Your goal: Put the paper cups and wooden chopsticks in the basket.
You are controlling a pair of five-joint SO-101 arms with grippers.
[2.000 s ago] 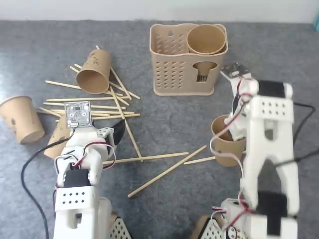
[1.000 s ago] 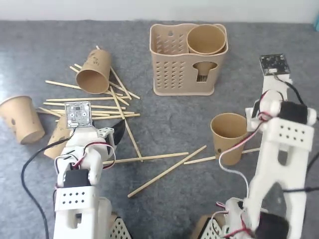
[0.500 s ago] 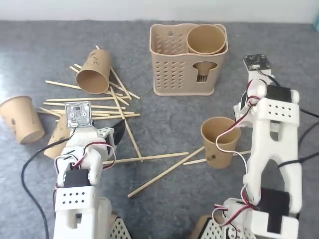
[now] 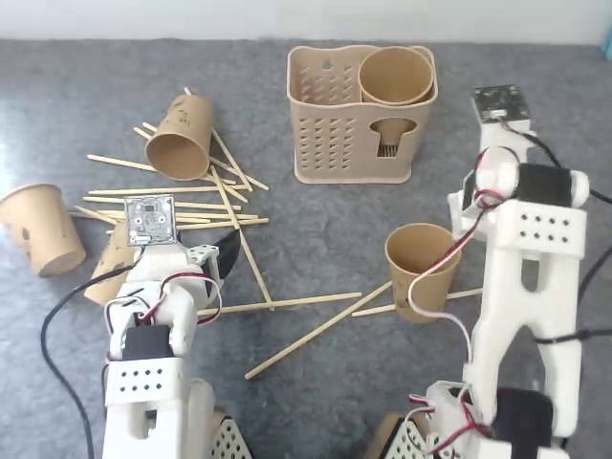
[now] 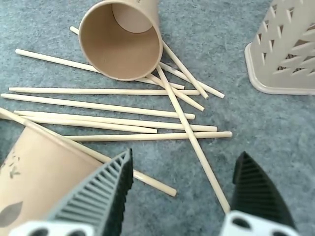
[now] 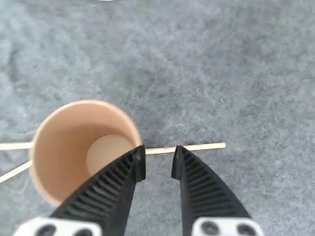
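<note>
1. The paper cup [image 5: 39, 172] lying on its side just beside one finger of the left hand [image 5: 177, 189] carries small leaf-like printed marks. Any lettering on it is too small to make out.
2. The left hand is spread wide and holds nothing. It hangs over the scattered wooden chopsticks [image 5: 103, 105] on the grey desk [image 5: 236, 128], and one stick runs beneath the gap between its fingers.
3. Ahead of the left hand a second cup [image 5: 120, 39] lies on its side across the chopsticks, with its mouth turned toward the hand.
4. The right hand [image 6: 156, 160] has its fingers only narrowly parted and pinches nothing. One fingertip [image 6: 139, 162] sits at the outer rim of an upright cup [image 6: 74, 147]; I cannot tell whether it touches it.
5. A single chopstick [image 6: 197, 146] lies on the desk and crosses under the gap between the right hand's fingertips.
6. The basket [image 4: 349, 143] stands well beyond both hands. A cup in the basket [image 4: 395, 75] stands upright in the compartment nearer the right hand.
</note>
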